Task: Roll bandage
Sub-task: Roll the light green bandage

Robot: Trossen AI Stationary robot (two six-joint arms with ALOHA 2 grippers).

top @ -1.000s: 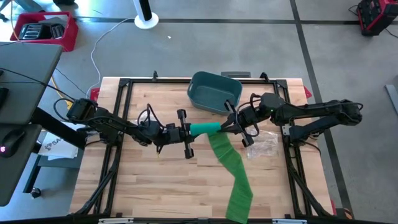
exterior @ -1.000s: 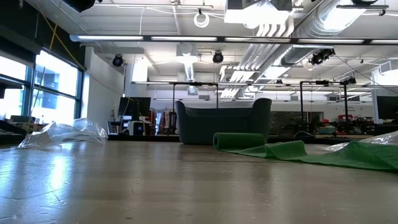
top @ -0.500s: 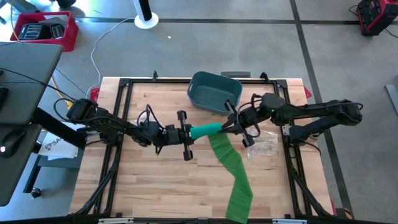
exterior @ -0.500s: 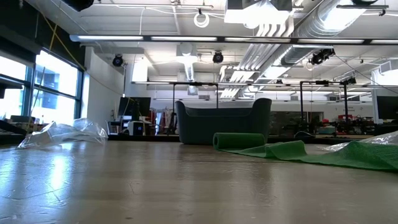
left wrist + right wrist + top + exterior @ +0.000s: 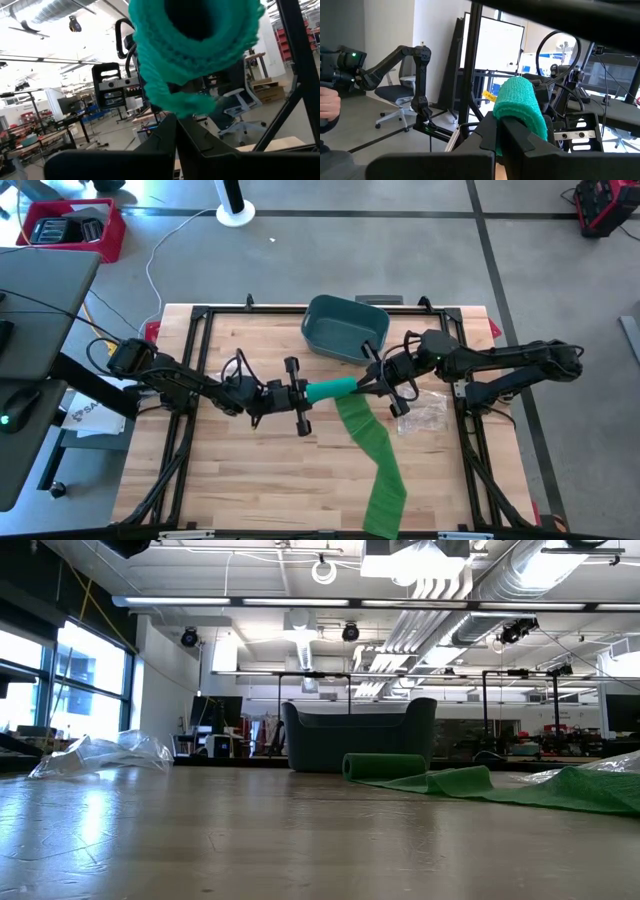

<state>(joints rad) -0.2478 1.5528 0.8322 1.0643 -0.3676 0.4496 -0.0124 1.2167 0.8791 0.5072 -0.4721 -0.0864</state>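
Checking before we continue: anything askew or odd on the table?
Yes: the loose green bandage tail runs slantwise across the wooden table and hangs past its near edge. The rolled part is held between left gripper and right gripper.

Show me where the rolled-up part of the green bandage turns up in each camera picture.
High view: bandage roll at table centre, between both end effectors.
Low view: roll lies right of centre, before the bin.
Left wrist view: roll's end fills the top.
Right wrist view: roll at centre.
Shared landmark: teal bin.
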